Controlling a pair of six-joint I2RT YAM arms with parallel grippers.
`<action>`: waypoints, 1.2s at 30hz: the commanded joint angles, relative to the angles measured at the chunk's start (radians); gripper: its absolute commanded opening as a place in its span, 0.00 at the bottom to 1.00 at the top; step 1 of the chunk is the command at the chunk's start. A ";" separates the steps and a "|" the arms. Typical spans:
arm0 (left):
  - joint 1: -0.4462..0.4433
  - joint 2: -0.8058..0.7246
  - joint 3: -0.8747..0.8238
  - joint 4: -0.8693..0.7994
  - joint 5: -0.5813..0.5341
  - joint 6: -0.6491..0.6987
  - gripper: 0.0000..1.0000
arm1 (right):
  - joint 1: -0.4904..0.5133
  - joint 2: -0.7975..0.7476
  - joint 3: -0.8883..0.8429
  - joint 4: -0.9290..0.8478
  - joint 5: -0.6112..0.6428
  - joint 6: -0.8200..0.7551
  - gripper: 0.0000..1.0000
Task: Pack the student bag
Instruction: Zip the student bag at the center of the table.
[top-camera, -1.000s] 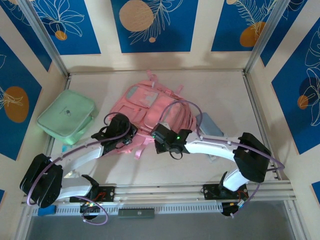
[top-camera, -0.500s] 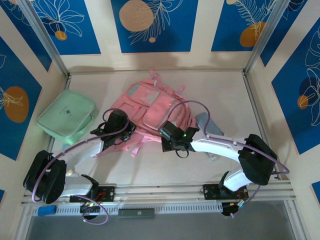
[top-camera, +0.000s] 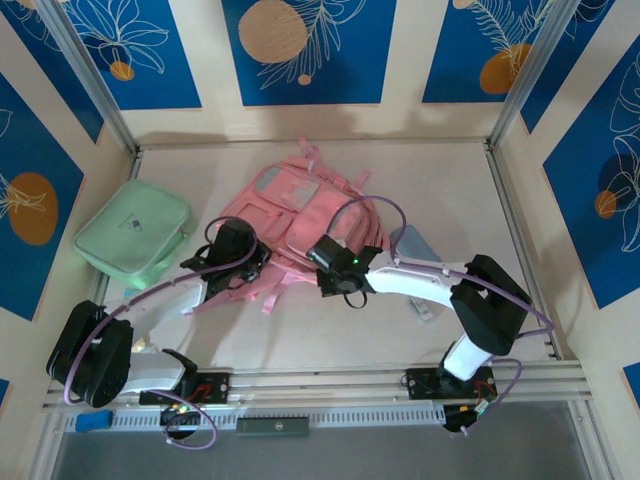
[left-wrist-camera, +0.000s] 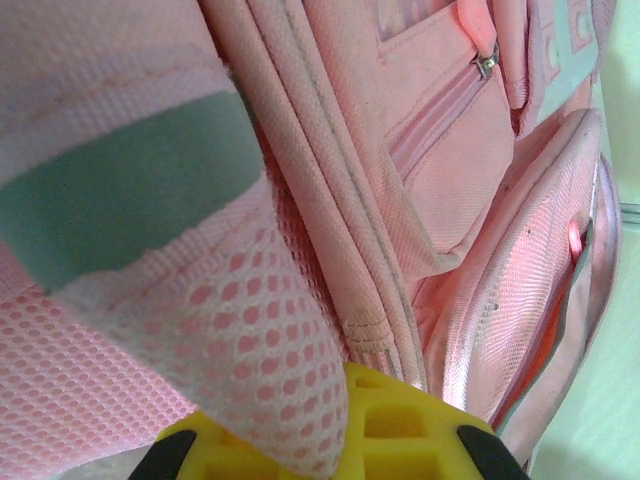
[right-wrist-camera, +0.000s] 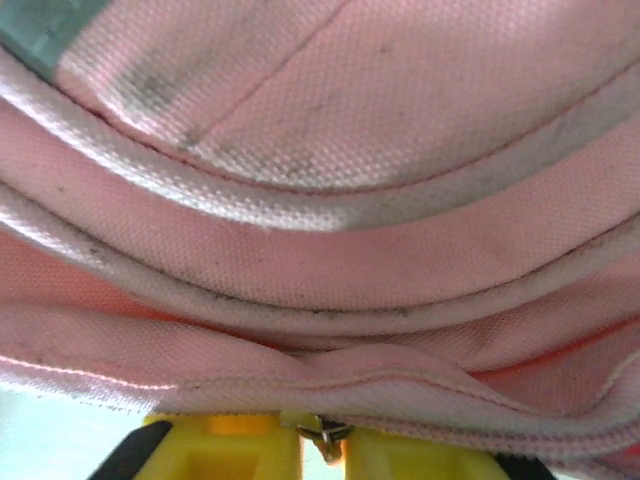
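Unzipping, judged: student bag (top-camera: 300, 200), 6 o'clock edge
Right gripper (right-wrist-camera: 314, 462): closing on zip pull (right-wrist-camera: 322, 432)
Left gripper (left-wrist-camera: 385, 440): grip cannot be told
Next: sideways pull likely required

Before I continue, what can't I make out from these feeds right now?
1. State of the left gripper: left wrist view, mesh of the student bag drapes over its yellow fingers.
2. Whether the right gripper holds the zipper pull: right wrist view, bottom edge cuts off the fingers.
3. What the grey-blue item is: top view, the right arm crosses it.
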 joint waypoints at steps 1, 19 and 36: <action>0.002 -0.021 0.036 0.098 0.038 0.005 0.00 | 0.014 0.018 0.029 0.007 0.057 -0.029 0.10; 0.209 0.174 0.256 -0.049 0.143 0.327 0.00 | 0.064 -0.165 -0.002 -0.253 0.018 -0.061 0.00; 0.078 -0.120 -0.091 0.097 0.181 0.097 0.63 | 0.128 0.019 0.183 -0.122 -0.087 0.017 0.00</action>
